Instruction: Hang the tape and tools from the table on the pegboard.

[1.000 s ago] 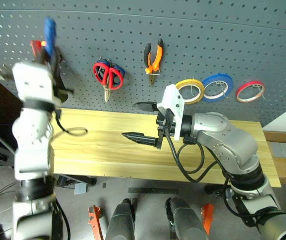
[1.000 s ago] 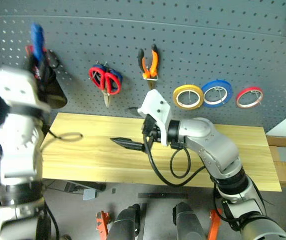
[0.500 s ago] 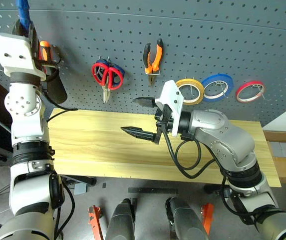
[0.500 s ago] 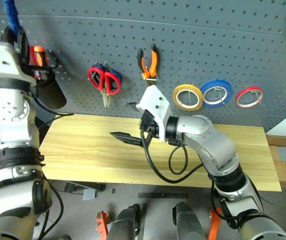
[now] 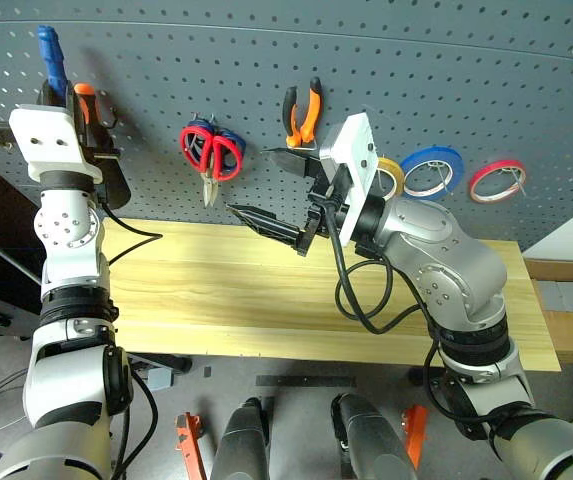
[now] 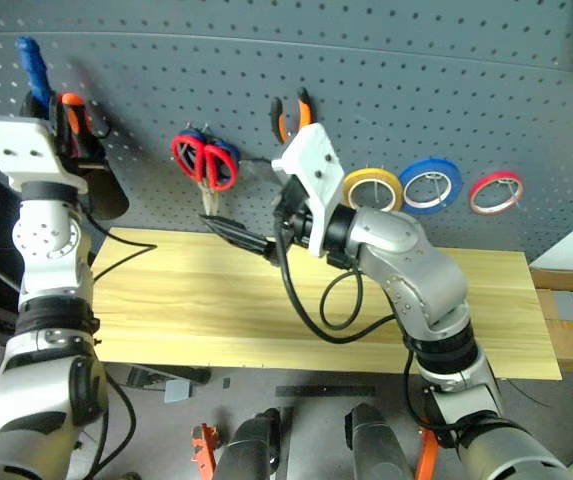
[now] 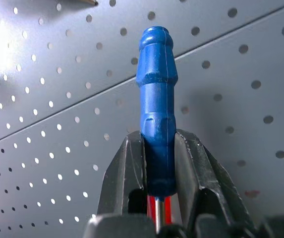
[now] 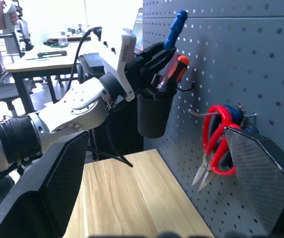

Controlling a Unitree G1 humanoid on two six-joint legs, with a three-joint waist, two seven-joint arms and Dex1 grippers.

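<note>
— Did anything move?
— Yes, the left gripper [image 7: 159, 163] came down to the black cup [image 5: 106, 175] on the pegboard [image 5: 446, 80], squeezing the blue screwdriver [image 7: 156, 104].
— And the right gripper [image 5: 266, 185]?
— Wide open, empty, pointing left.

Workshop, tool-hung pegboard [image 5: 266, 60], wooden table [image 5: 226, 300], desks behind
</note>
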